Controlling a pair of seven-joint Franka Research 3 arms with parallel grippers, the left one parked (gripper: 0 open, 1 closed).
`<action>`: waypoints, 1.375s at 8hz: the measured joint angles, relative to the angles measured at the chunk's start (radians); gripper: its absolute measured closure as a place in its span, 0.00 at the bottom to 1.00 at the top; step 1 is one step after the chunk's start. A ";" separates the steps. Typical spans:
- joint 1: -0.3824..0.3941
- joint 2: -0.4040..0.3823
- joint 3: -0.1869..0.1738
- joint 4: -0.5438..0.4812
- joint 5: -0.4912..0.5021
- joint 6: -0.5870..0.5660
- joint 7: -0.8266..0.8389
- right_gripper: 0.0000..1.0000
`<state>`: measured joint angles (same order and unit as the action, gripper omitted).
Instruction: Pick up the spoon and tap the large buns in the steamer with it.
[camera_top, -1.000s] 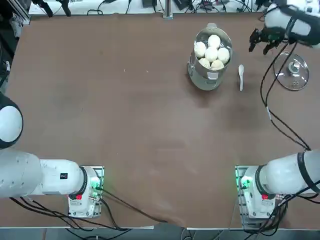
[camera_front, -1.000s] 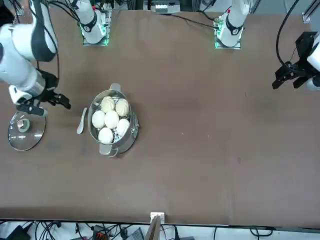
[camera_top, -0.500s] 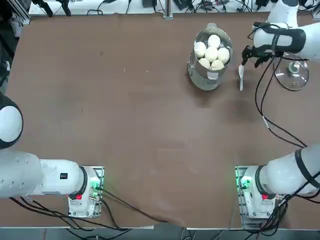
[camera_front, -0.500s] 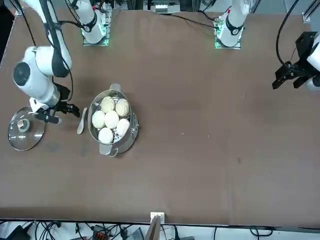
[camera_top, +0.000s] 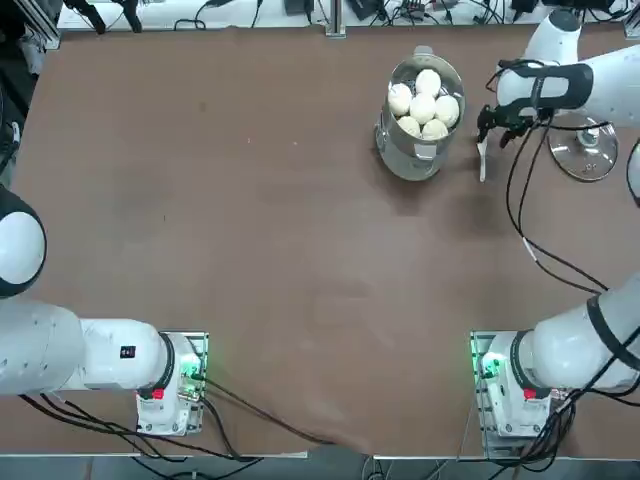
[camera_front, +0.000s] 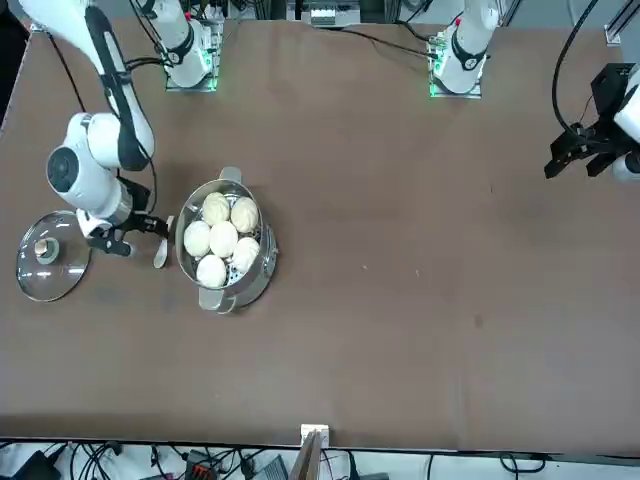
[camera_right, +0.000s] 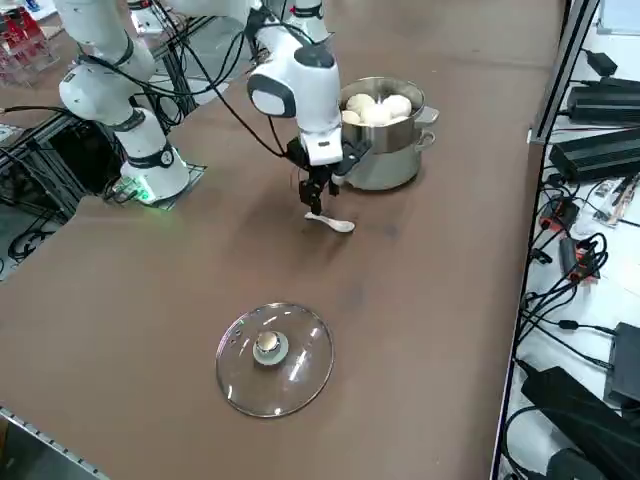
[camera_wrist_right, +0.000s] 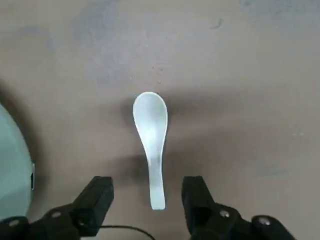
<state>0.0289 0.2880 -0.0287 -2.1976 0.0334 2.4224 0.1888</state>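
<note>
We judge the spoon (camera_wrist_right: 155, 150) light, stiff, slippery, chippable | our right jaws (camera_wrist_right: 148, 202) part around its handle, ungripped | we'd pinch mid-handle

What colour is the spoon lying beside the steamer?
The spoon is plain white, seen best in the right wrist view.

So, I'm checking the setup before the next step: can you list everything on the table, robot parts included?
spoon: one, white, on the table between pot and lid
steamer pot: one, shiny steel with side handles, beside the spoon
large buns: at least six, white, clustered inside the pot
glass lid: one, clear with a knob, on the table, apart from the pot
right gripper: one, black, open above the spoon's handle
robot arms: two, white and black, right one reaching over the spoon, left one parked
</note>
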 joint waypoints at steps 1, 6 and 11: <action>0.004 0.014 0.001 0.000 0.011 0.001 0.002 0.17; 0.003 0.056 0.000 0.000 0.021 0.015 0.004 0.23; 0.001 0.092 -0.001 0.000 0.021 0.032 0.014 0.32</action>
<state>0.0301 0.3800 -0.0295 -2.1972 0.0549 2.4543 0.2033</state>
